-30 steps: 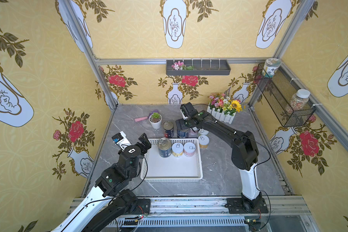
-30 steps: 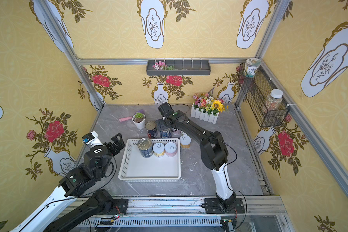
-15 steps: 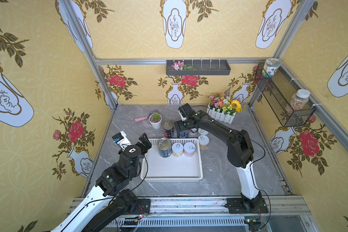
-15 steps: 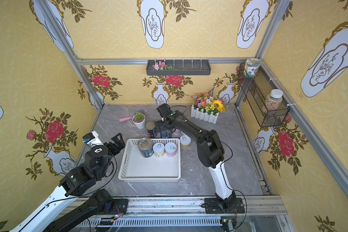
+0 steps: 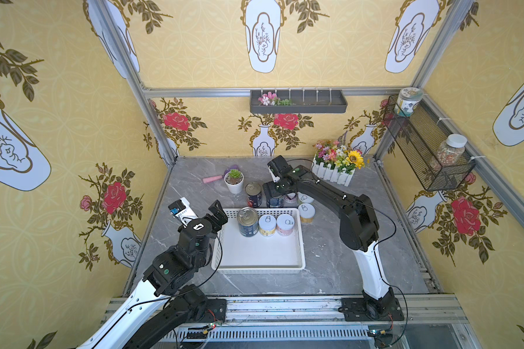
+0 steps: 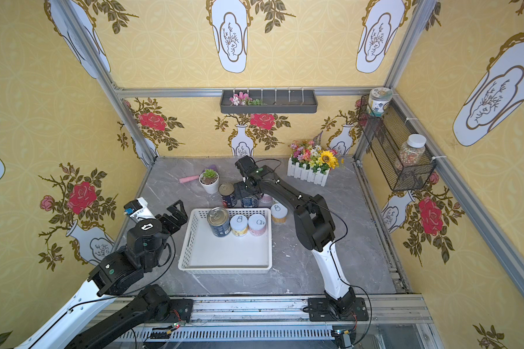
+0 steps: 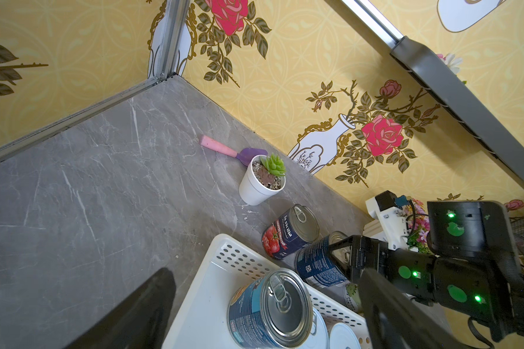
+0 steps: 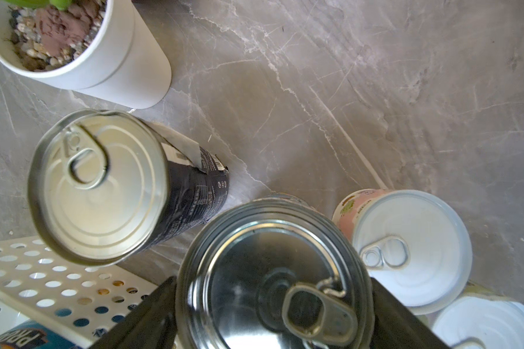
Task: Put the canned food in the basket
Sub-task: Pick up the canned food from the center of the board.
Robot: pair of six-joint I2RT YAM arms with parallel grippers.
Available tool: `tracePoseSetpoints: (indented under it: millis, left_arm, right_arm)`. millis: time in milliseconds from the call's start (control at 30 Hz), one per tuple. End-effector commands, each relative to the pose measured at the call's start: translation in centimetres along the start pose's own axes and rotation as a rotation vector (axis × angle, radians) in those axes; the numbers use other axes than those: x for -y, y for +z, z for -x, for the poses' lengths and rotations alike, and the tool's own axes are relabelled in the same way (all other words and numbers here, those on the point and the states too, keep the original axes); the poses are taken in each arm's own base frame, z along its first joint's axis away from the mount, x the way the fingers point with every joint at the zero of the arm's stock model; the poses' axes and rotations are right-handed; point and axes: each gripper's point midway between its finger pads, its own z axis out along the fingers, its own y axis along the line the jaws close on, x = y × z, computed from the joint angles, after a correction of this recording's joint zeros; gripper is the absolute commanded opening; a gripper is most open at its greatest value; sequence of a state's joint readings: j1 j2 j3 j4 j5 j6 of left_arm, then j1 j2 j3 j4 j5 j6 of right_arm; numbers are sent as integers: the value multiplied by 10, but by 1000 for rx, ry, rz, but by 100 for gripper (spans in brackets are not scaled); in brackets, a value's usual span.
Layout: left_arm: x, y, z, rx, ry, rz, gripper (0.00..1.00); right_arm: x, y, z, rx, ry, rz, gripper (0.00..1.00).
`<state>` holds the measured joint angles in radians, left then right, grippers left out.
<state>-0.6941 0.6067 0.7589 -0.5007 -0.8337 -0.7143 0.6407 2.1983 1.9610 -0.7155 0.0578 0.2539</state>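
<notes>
The white perforated basket holds a large blue can and two small white-lidded cans along its far wall. Just behind that wall stand a red-black can and a dark blue can. My right gripper comes down over the dark blue can, one finger on each side. Beside it are several small white-lidded cans. My left gripper hangs open by the basket's left edge, holding nothing.
A white succulent pot and a pink-handled trowel lie at the back left, close to the red-black can. A fenced flower box stands at the back right. A black wire basket with jars hangs on the right wall.
My right gripper has shifted a little left and down over the dark blue can, and its jaws have narrowed around it. The left arm has not moved.
</notes>
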Motion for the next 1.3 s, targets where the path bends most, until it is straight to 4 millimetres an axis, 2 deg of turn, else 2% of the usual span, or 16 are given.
tracePoseSetpoints:
  millis: [0,167,433,933,1267]
  left_arm:
    - [2,-1,4,12,-10,-8,100]
    - [2,-1,4,12,-9,-8,100]
    - [2,-1,4,12,-11,-8,100]
    - [2,0,2,8,-6,-6,100]
    - [6,5,-2,-7,4,-6,100]
  right_arm:
    - [-3,2,-4,-17,-11,7,89]
    - [-3,-2,-1,-5,-13,6,81]
    - [-1,-17,7,31,-14,-7,79]
    - [-1,-82,29,159,-17,16,78]
    - [-16,-141,35,245,-39,59,77]
